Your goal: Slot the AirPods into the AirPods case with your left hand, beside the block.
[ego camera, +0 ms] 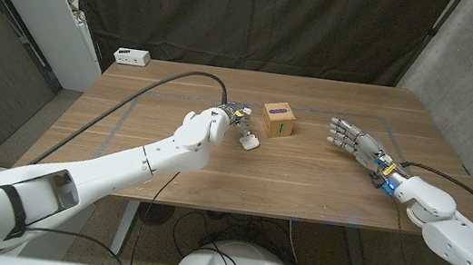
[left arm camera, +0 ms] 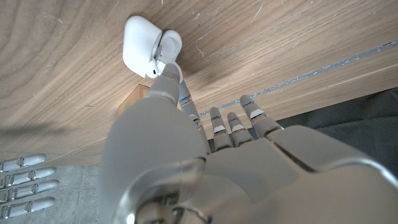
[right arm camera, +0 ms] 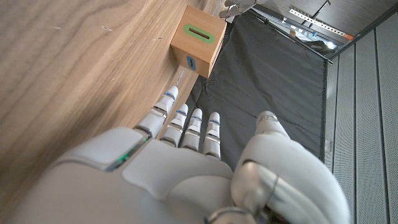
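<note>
Left hand (ego camera: pixel 218 123) sits at centre of the head view, just left of the block, fingers over the AirPods case (ego camera: pixel 249 141). Left wrist view gives the detail the head view lacks: the thumb tip (left arm camera: pixel 166 78) touches the case (left arm camera: pixel 142 46) at its open hinge side, lid (left arm camera: pixel 168 45) swung open, and a white AirPod (left arm camera: pixel 153 67) sits at the case mouth under the thumb. Whether the AirPod is pinched or merely pressed, cannot tell; the index fingertip meets the thumb at the case; the other three fingers (left arm camera: pixel 231 121) are extended, apart, not on the case. Cannot tell if the earbud is fully seated.

Case lies on the wooden table (ego camera: pixel 168 165) in the upper left of the left wrist view; in the head view it's a small white blob just lower left of the block, near but not touching.

Block (ego camera: pixel 278 120): one, wooden cube, purple mark on top, green mark on the front side in the head view. Right wrist view shows it (right arm camera: pixel 199 39) at top centre with a green slot outline and a blue mark on another face.

Right hand (ego camera: pixel 352 139) is at right centre of the head view, released, fingers straight and spread, holding nothing, well apart from the block. The right wrist view confirms the fingers (right arm camera: pixel 186 124) are extended, pointing toward the block.

Counts: one case, one AirPod visible, one block, two hands. One small white box (ego camera: pixel 132 57) at the table's upper left corner.
</note>
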